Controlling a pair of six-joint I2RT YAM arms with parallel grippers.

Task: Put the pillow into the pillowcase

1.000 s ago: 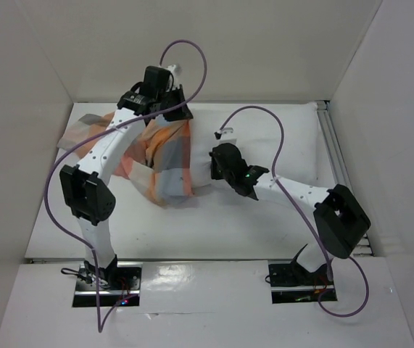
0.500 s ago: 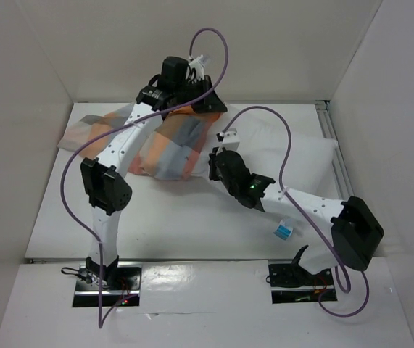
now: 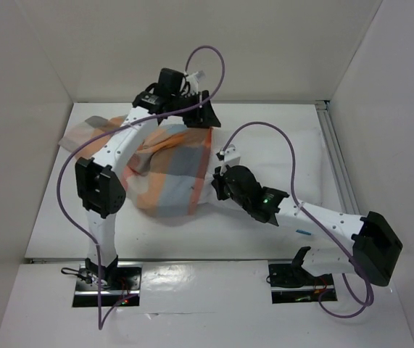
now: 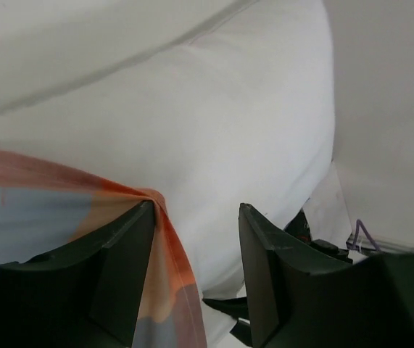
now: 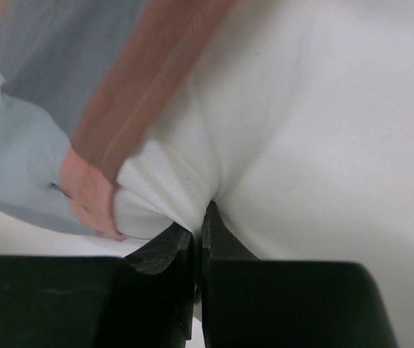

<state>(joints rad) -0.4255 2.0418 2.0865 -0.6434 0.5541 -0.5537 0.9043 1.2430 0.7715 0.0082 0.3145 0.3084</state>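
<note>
The checked pillowcase [image 3: 167, 170] lies bunched on the left half of the table, over the left end of the white pillow [image 3: 259, 148]. My left gripper [image 3: 196, 116] hovers at the pillowcase's far right corner, open. In the left wrist view the orange hem of the pillowcase [image 4: 167, 246] hangs against the left finger [image 4: 123, 268], and the pillow [image 4: 214, 123] fills the space beyond. My right gripper [image 3: 217, 181] is shut on a pinch of the pillow [image 5: 323, 130] right beside the pillowcase's [image 5: 40, 109] open edge.
White walls close in the table on three sides. A metal rail [image 3: 335, 156] runs along the right side. Purple cables [image 3: 279, 141] loop above both arms. The arm bases sit at the near edge.
My left gripper has opened and let go of the pillowcase hem. The right arm has pulled back toward the near edge, still gripping the pillow. The pillowcase now spreads lower and wider.
</note>
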